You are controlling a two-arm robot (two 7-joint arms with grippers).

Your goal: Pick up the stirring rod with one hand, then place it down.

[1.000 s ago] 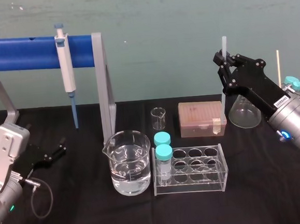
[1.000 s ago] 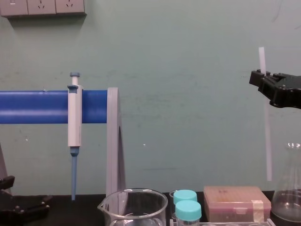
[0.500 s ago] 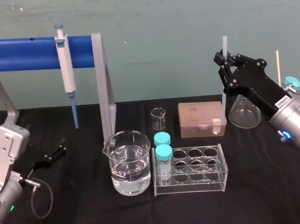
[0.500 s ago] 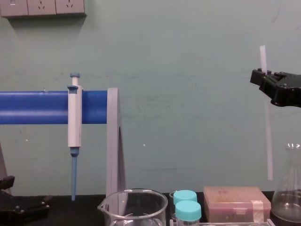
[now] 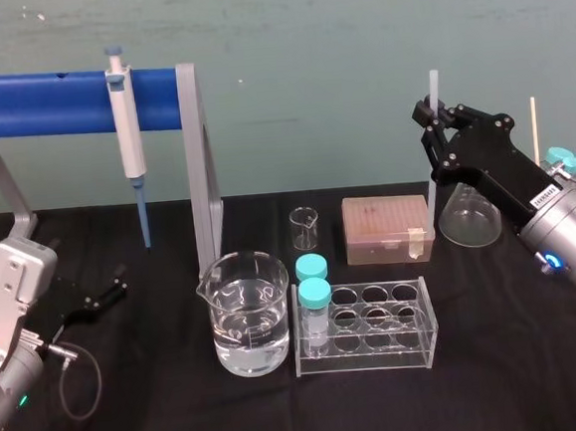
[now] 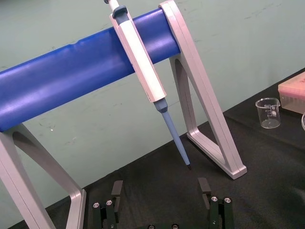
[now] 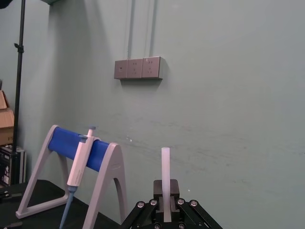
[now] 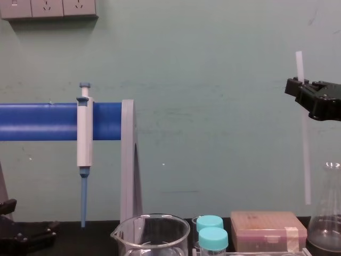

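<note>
Our left gripper (image 5: 93, 297) parked near table (image 5: 165, 425) left edge, fingers spread, empty. Our right gripper (image 5: 430, 116) clamped on stirring rod (image 8: 305, 149), upright in air over back right corner, beside flask (image 5: 465, 219). Pick-up looks done; next we lower rod onto bare cloth, then release.

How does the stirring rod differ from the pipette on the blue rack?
The stirring rod is translucent white and thin throughout; the pipette is thicker, white-bodied with a blue tip. The right claw holds the stirring rod in the air; the pipette hangs on the blue rack bar. Both stand roughly upright. The left claw rests open at the left.
</note>
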